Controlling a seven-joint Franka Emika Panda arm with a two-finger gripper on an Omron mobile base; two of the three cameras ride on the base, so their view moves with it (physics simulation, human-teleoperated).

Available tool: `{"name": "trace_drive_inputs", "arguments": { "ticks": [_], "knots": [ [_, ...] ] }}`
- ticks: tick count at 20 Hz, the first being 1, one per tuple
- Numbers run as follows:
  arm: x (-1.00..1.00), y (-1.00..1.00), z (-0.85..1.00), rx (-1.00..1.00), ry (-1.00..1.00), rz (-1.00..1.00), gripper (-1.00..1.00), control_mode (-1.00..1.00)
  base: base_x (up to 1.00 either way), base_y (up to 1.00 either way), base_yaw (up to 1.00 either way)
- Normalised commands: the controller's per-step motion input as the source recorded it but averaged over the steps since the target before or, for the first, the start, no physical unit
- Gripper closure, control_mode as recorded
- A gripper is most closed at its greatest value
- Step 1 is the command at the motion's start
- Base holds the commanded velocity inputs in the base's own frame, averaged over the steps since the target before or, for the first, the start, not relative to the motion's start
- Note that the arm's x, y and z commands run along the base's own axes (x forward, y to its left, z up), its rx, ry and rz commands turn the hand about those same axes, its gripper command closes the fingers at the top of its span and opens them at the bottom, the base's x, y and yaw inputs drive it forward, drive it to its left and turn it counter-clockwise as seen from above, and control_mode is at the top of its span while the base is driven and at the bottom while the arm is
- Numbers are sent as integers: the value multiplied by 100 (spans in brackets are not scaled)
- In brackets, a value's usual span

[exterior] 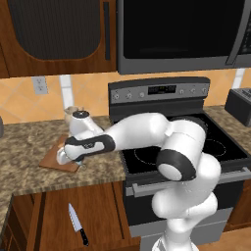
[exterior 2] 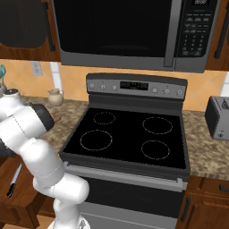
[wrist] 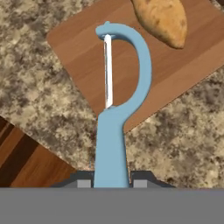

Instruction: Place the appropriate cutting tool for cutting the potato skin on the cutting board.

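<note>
Gripper (wrist: 109,183) clamped on the peeler (wrist: 114,109) handle; peeler head over the board (wrist: 175,70). Potato (wrist: 162,19) on board at 1 o'clock.

Stove (exterior 2: 129,134) and surroundings
Microwave (exterior 2: 129,31) above the stove; toaster (exterior 2: 218,117) right of it; small jug (exterior 2: 55,96) and knife (exterior 2: 14,180) to its left.
</note>
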Motion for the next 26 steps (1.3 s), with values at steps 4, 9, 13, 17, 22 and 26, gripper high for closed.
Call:
{"name": "trace_drive_inputs", "arguments": {
  "ticks": [4,9,13,17,22,26],
  "knots": [
    [56,5,0,-8,2,9,100,-100,0,0,0],
    [46,22,-31,-7,3,6,100,-100,0,0,0],
    [45,53,-20,-1,5,1,100,-100,0,0,0],
    [33,46,-10,-1,4,0,100,-100,0,0,0],
    [13,20,-25,-5,7,0,100,-100,0,0,0],
    [22,1,-13,-3,1,0,100,-100,0,0,0]
  ]
}}
